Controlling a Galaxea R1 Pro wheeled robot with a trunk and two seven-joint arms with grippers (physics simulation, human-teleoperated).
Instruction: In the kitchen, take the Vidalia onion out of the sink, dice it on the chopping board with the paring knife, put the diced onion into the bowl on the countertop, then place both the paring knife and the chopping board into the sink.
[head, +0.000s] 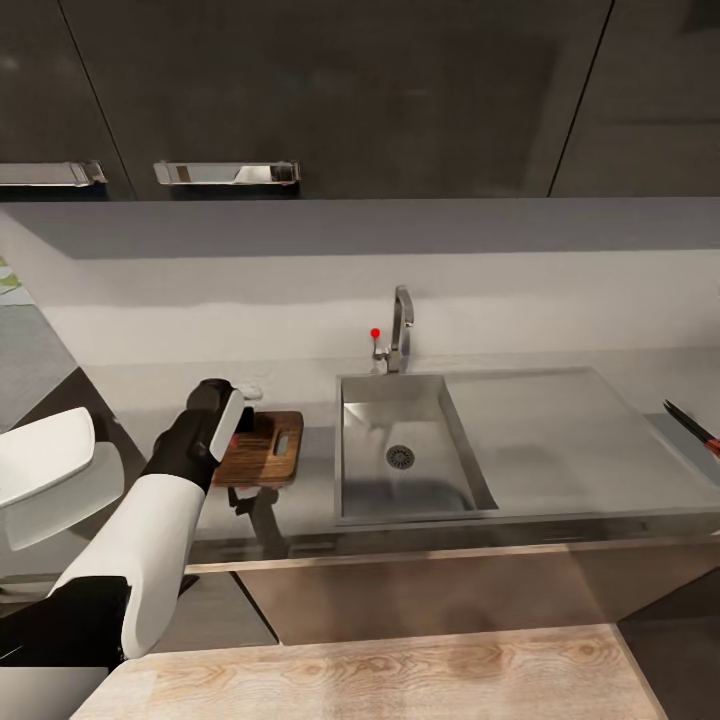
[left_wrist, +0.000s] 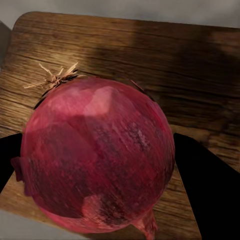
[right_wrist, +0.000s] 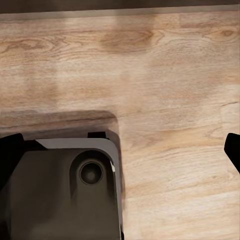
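Observation:
The Vidalia onion (left_wrist: 95, 160), a red-skinned ball with a dry root tuft, sits between the dark fingers (left_wrist: 210, 195) of my left gripper (left_wrist: 100, 167), which is shut on it. It hangs right over the brown wooden chopping board (left_wrist: 150, 60); I cannot tell if they touch. From the head, the left gripper (head: 238, 425) covers the left part of the chopping board (head: 275, 450) on the countertop (head: 150, 390), left of the sink (head: 360, 480). The paring knife (head: 690, 425) lies at the far right. My right gripper (right_wrist: 120, 150) is open over the floor.
The chrome tap (head: 400, 330) with a red dot stands behind the basin, and the steel drainer (head: 560, 430) lies to its right. Black upper cabinets (head: 330, 90) hang above. A white rounded shape (head: 45, 465) shows at the far left. A dark base corner (right_wrist: 60, 190) rests on pale wood floor (right_wrist: 165, 75).

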